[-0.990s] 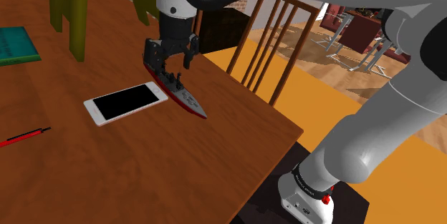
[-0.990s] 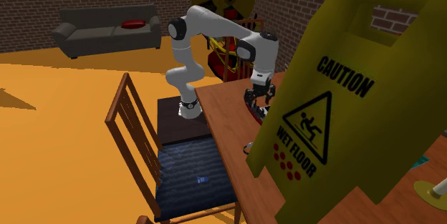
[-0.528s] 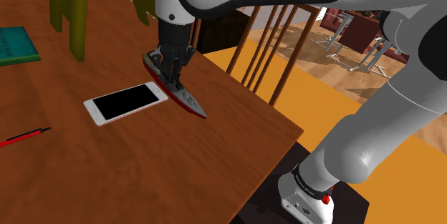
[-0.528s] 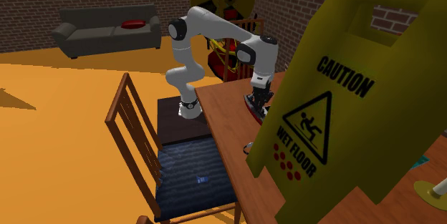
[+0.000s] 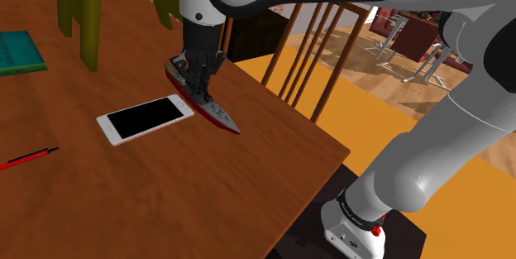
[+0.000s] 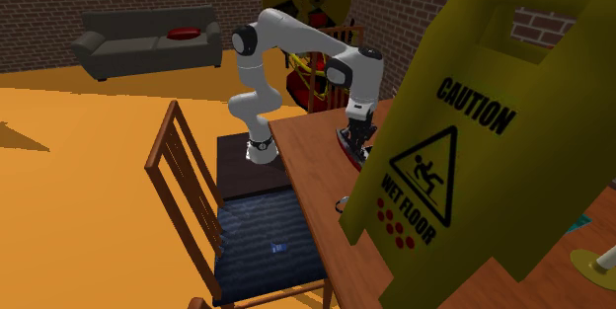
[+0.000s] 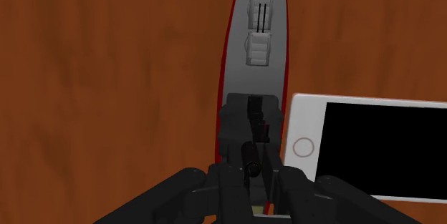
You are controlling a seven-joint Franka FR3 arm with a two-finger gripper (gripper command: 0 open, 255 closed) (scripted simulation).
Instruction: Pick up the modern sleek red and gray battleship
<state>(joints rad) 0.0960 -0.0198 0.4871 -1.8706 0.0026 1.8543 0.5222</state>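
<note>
The battleship, grey-decked with a red hull, lies on the wooden table beside a white phone. My gripper comes down from above and is shut on the ship's superstructure near the middle of its length. In the wrist view the black fingers clasp the dark superstructure, with the gripper over the hull and the grey deck of the battleship stretching away from it. The phone lies close alongside the hull. In the second exterior view the gripper stands low over the table beside the yellow caution sign.
A red pen and a teal book lie toward the shoulder view's left. The yellow sign stands at the table's far side. A wooden chair is close behind the table edge, and another chair stands by the stand.
A second ago the fingers stood open astride the ship; they came down and closed on its superstructure. Over the last half second hardly anything has moved.
</note>
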